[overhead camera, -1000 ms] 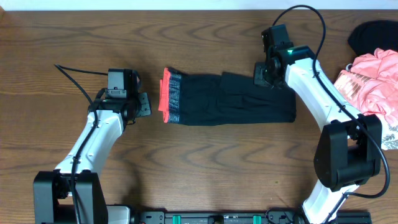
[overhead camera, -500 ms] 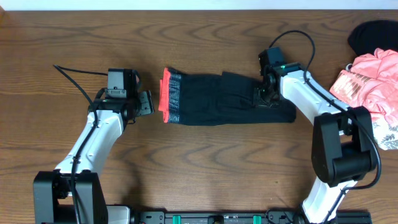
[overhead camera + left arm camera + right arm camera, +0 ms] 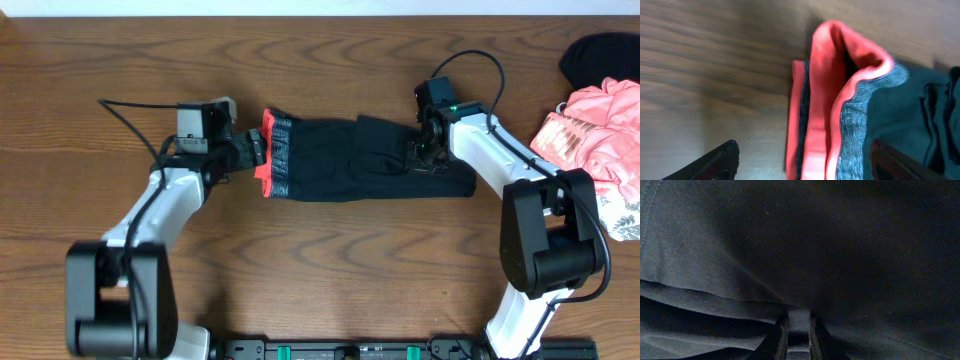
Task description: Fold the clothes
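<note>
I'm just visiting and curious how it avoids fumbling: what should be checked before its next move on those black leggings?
1. Left hand open: ok.
2. Waistband lined up between its fingers: ok, one finger shows on each side in the wrist view.
3. Right hand closed, down on the leggings: ok.
4. Right hand really gripping fabric: cannot tell.
5. Leggings lying flat: not ok, the waistband is puckered open and a flap overlaps mid-length.
6. Pink garment apart from the leggings: ok.
</note>
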`<action>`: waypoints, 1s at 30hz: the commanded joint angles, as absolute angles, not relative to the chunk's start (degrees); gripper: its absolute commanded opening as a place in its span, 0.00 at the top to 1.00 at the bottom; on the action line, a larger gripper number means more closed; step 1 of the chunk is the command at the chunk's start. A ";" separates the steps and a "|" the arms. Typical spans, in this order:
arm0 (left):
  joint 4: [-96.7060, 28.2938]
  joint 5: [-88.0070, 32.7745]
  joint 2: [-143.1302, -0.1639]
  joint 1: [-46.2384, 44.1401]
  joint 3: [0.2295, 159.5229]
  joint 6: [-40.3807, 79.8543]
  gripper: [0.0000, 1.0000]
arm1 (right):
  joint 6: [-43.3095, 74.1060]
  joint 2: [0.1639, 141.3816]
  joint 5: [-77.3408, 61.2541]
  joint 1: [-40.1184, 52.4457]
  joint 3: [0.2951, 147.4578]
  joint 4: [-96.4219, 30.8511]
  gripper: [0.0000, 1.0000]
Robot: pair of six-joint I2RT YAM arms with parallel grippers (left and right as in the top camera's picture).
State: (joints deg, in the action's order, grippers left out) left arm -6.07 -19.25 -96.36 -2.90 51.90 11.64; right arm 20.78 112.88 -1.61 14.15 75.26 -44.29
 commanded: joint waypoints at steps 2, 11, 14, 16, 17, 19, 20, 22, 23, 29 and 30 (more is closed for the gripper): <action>-4.16 -24.51 -102.37 -3.03 52.42 11.46 0.16 | 20.73 113.27 -2.02 14.70 75.09 -44.40 0.87; -2.70 -39.07 -108.79 -3.03 52.42 11.53 0.17 | 20.73 113.27 -2.00 14.70 75.09 -44.47 0.87; -2.72 -46.06 -108.95 -3.03 52.42 11.51 0.17 | 20.73 113.27 -2.02 14.70 75.09 -44.40 0.87; -2.70 -49.45 -108.95 -3.03 52.42 11.51 0.17 | 20.73 113.27 -2.02 14.70 75.09 -44.38 0.87; -2.79 -50.52 -108.95 -3.03 52.42 11.51 0.18 | 20.73 113.27 -2.02 14.70 75.09 -44.40 0.87; -2.90 -52.10 -108.95 -3.03 52.42 11.51 0.30 | 20.73 113.27 -2.02 14.70 75.09 -44.51 0.87; -2.90 -52.14 -108.95 -3.03 52.42 11.51 0.38 | 20.73 113.27 -2.02 14.70 75.09 -44.58 0.87; -2.87 -52.07 -108.95 -3.03 52.42 11.49 0.46 | 20.73 113.27 -2.09 14.70 75.09 -44.60 0.87; -2.85 -52.07 -108.95 -3.03 52.42 11.49 0.49 | 20.71 113.27 -2.39 14.70 75.09 -44.60 0.87; -2.85 -52.05 -108.95 -2.92 52.42 11.49 0.52 | 20.73 113.27 -2.48 14.70 75.09 -44.58 0.87; -2.85 -52.05 -108.95 -2.92 52.42 11.49 0.51 | 20.71 113.27 -2.55 14.70 75.09 -44.58 0.88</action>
